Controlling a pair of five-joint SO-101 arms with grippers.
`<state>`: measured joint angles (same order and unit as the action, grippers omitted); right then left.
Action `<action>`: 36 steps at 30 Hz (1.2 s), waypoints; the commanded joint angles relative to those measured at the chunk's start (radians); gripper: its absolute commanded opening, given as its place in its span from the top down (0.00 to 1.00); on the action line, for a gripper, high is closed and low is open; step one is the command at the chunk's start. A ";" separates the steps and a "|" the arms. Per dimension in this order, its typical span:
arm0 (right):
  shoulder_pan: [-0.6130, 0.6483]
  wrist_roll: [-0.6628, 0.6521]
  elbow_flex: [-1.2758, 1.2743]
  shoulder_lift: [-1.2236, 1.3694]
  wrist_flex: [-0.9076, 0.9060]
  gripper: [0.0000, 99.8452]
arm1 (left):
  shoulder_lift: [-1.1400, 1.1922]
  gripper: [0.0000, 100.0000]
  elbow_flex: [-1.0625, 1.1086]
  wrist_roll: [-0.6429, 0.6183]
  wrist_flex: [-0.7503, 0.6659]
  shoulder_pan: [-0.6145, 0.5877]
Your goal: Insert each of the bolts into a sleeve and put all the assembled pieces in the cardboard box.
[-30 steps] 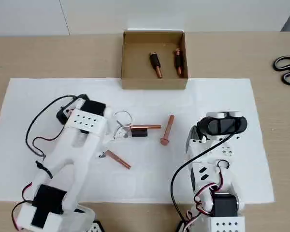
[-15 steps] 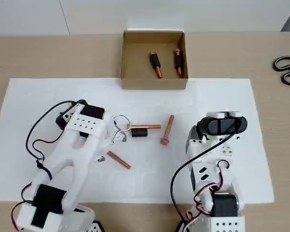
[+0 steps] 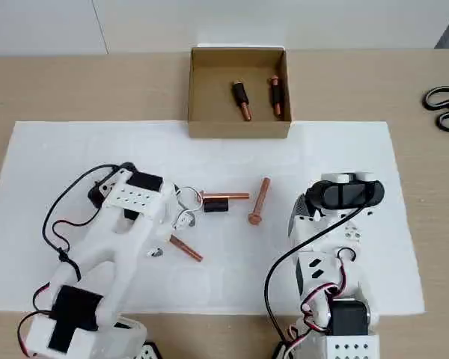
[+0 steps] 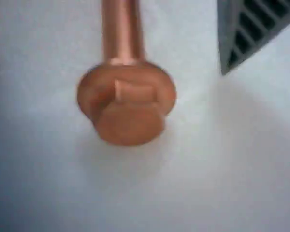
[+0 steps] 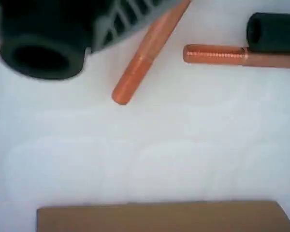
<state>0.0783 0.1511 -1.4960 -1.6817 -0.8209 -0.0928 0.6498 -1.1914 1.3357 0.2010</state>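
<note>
- A tan wooden table (image 3: 75, 82) carries a wide white paper sheet (image 3: 82, 149). A pale wall (image 3: 45, 22) runs behind it, and black scissors (image 3: 445, 107) lie at the table's right edge.
- The cardboard box (image 3: 209, 112) sits at the paper's far edge, open on top. Two assembled pieces (image 3: 242, 99) lie apart on its floor.
- Mid-paper, a bolt (image 3: 218, 203) lies crosswise, with a loose black sleeve alongside its copper shaft.
- A bare bolt (image 3: 259, 200) lies just beside that shaft's tip, with a small gap between them.
- A slanted bolt (image 3: 187, 249) lies nearer the arms, one end hidden under the left arm.
- The left claw (image 3: 185, 207) is spread open just beside the crosswise bolt and grips nothing.
- The left wrist view has a copper bolt head (image 4: 127, 104) close up on the paper.
- The right claw (image 3: 299, 215) sits near the bare bolt, on its right. I cannot tell whether it is open or closed.
</note>
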 commanded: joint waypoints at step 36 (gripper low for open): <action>0.236 -0.003 0.014 -0.016 0.067 1.00 | -0.015 0.99 -0.774 0.061 0.353 0.015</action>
<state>0.2839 0.1511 -1.4960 -1.6817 -0.8101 -0.0928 -0.0545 -1.1899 1.6794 0.1995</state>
